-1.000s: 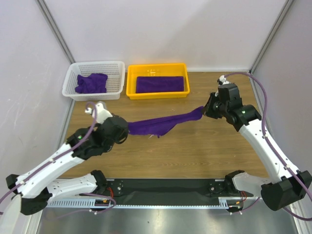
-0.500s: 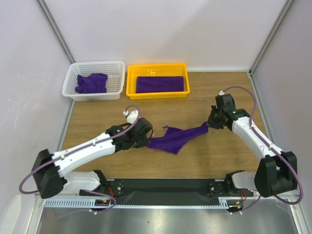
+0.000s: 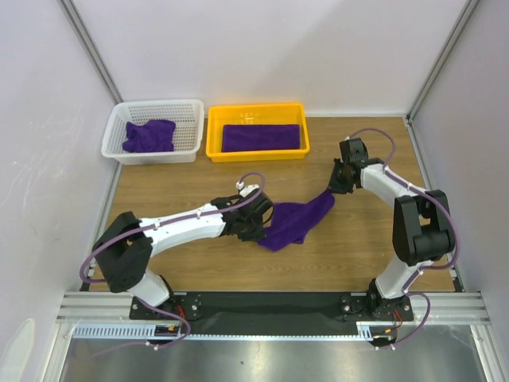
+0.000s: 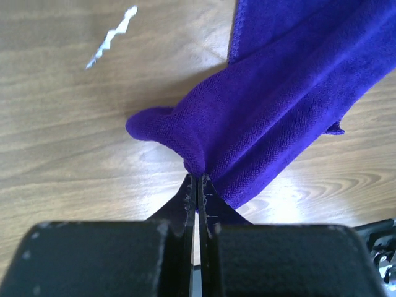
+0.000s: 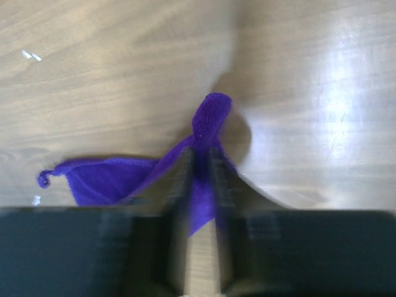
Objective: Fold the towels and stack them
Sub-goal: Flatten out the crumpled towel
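Clearly, left gripper (image 4: 198, 180) pinches the towel (image 4: 284, 105) — right gripper (image 5: 199, 159), blurred, seems narrowly clamped on it too.

The top view looks down from behind the arm bases (image 3: 155, 306) over the whole worktop (image 3: 183, 179); both wrist views sit close, all sharing one towel (image 3: 296, 225).

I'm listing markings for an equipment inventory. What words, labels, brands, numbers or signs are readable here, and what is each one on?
No text can be read in any view.
On the yellow tray, a faint mark on the far inner wall is too small to read.
The white basket, the purple towel and the wooden table show no print.
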You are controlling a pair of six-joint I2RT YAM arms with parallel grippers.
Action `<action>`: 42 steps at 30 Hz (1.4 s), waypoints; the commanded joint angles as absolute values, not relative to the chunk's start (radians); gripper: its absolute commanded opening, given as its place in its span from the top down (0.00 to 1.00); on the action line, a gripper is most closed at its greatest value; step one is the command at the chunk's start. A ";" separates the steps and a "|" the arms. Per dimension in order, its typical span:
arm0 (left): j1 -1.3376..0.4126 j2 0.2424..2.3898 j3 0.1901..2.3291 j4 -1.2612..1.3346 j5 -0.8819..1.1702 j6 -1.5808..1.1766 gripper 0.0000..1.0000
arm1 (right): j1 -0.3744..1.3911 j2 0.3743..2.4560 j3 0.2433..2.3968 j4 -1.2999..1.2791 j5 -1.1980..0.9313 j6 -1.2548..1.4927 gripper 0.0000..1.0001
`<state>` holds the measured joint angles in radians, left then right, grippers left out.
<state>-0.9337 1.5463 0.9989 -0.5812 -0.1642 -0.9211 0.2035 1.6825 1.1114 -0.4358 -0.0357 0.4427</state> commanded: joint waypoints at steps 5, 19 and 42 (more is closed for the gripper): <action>-0.931 1.565 1.077 -0.624 -0.247 -0.876 1.00 | 0.201 1.617 1.209 -0.555 -0.087 0.390 0.24; -0.807 1.417 1.195 -0.556 -0.174 -0.533 0.16 | 0.301 1.082 0.810 -0.667 -0.232 0.716 0.31; -0.775 1.835 1.178 -0.206 -0.176 -0.649 0.32 | 0.354 1.012 0.713 -0.681 -0.226 0.801 0.37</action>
